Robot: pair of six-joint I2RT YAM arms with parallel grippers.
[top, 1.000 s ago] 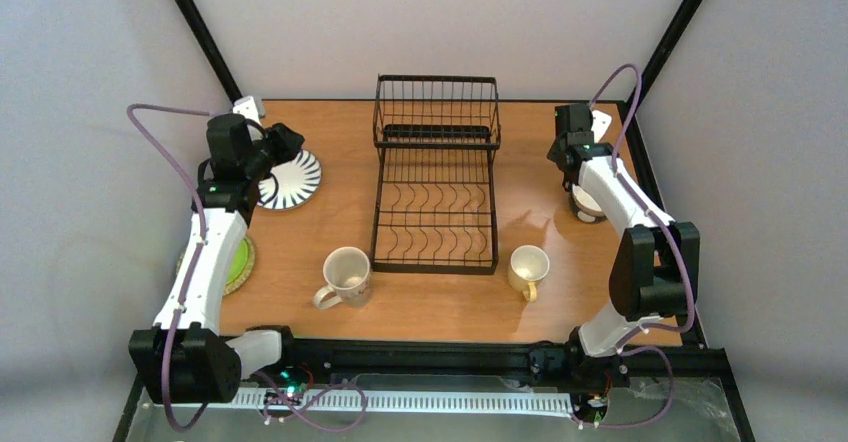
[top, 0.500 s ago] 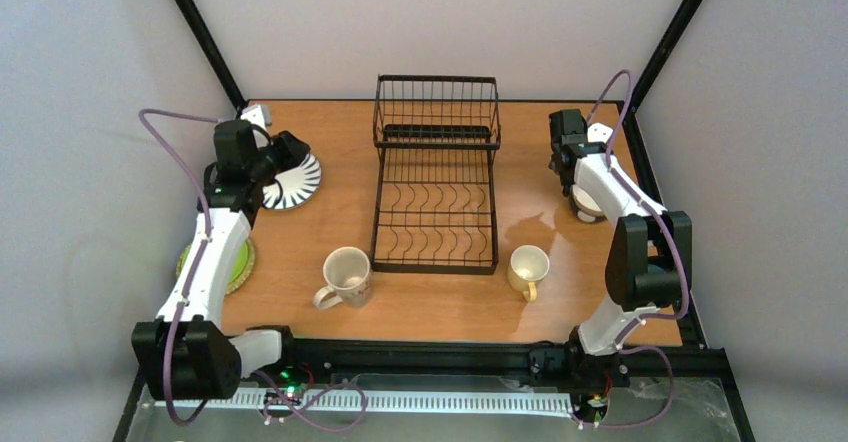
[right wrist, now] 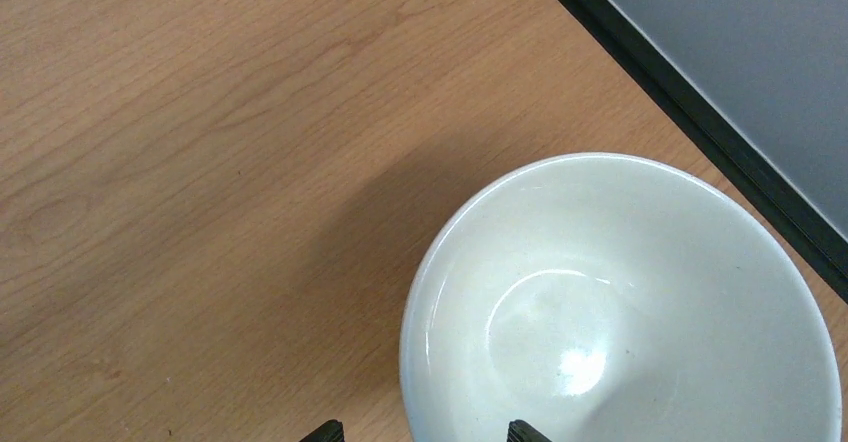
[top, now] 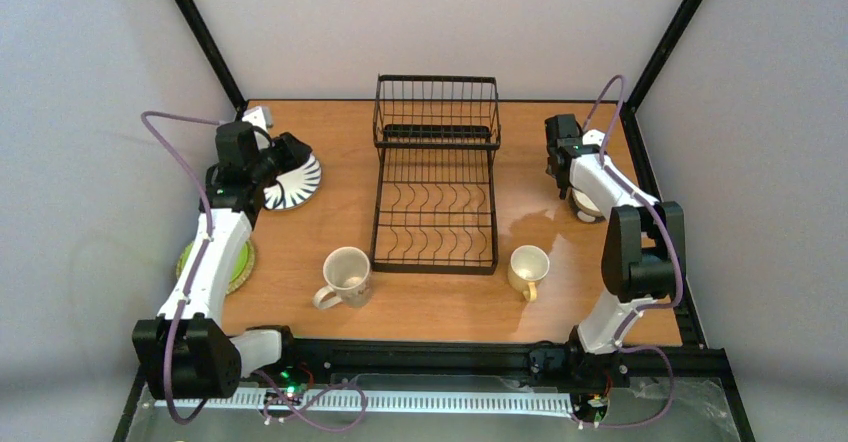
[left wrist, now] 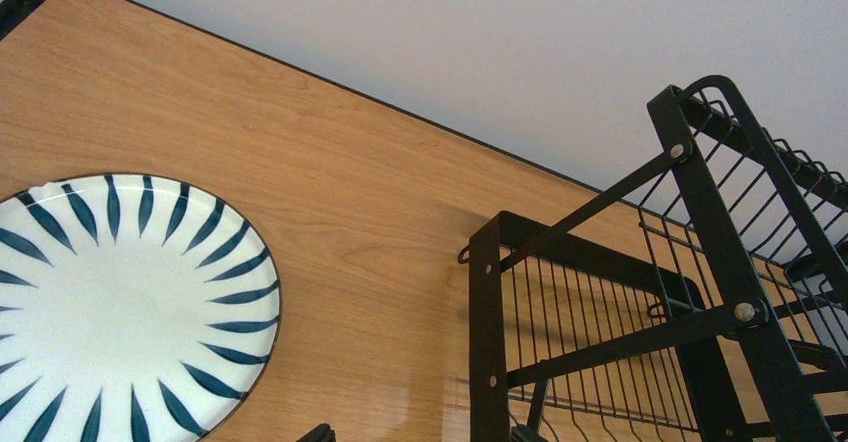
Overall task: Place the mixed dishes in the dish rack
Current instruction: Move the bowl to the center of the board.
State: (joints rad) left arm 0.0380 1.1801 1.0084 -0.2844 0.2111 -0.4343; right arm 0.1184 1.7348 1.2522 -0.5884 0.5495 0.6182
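The black wire dish rack (top: 437, 177) stands mid-table; its corner frame (left wrist: 620, 302) fills the right of the left wrist view. A blue-and-white striped plate (top: 300, 180) (left wrist: 110, 302) lies flat left of it. My left gripper (top: 290, 152) (left wrist: 422, 436) hovers open over the wood between plate and rack. A cream bowl (top: 584, 205) (right wrist: 620, 292) sits at the right, largely hidden by the right arm from above. My right gripper (top: 565, 162) (right wrist: 422, 432) is open, its fingertips (right wrist: 521, 430) astride the bowl's left rim. A cream mug (top: 347, 274) and a yellow mug (top: 527, 267) stand in front of the rack.
A lime-green plate (top: 238, 265) lies on a tan plate (top: 251, 255) at the left edge, partly under the left arm. The black table frame (right wrist: 700, 112) runs close to the right of the bowl. The rack's taller basket end (top: 437, 112) is toward the back wall.
The right wrist has shifted a little left and nearer over the bowl, its elbow swinging inward. The left gripper has dipped slightly toward the striped plate's right side.
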